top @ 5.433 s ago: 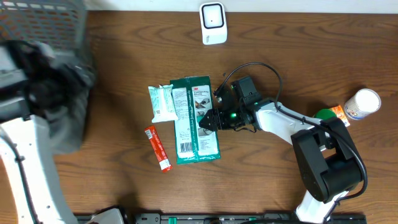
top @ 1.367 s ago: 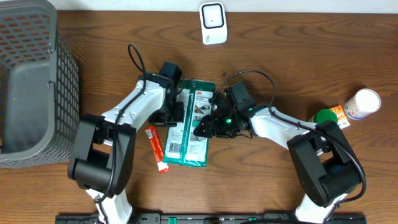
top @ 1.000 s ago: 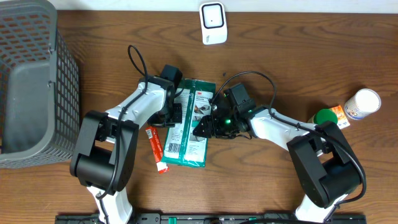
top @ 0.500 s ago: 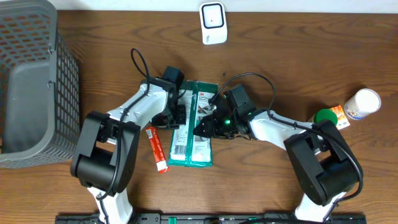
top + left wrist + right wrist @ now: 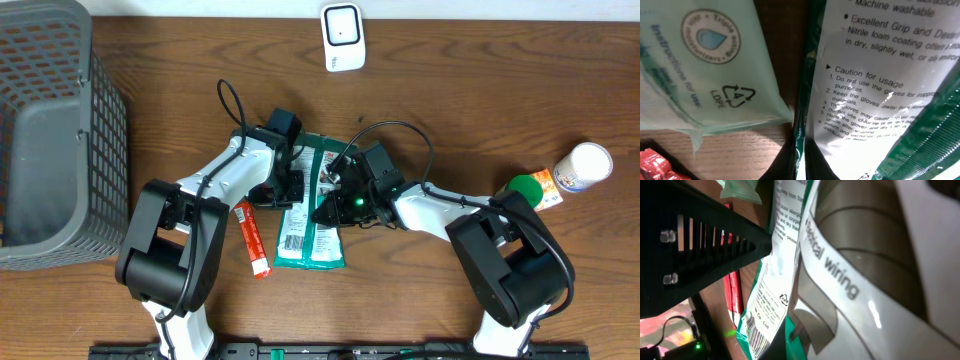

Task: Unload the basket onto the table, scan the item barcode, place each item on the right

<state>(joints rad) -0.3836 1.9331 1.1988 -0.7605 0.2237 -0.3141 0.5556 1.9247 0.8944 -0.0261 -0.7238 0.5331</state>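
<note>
Squarely between both jaws, glove packet

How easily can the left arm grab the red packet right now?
Probably not yet. The left pincer is shut on the edge of the green glove pack, so it's busy. The red packet lies uncovered right beside it, so once it lets go, it likely could.
</note>
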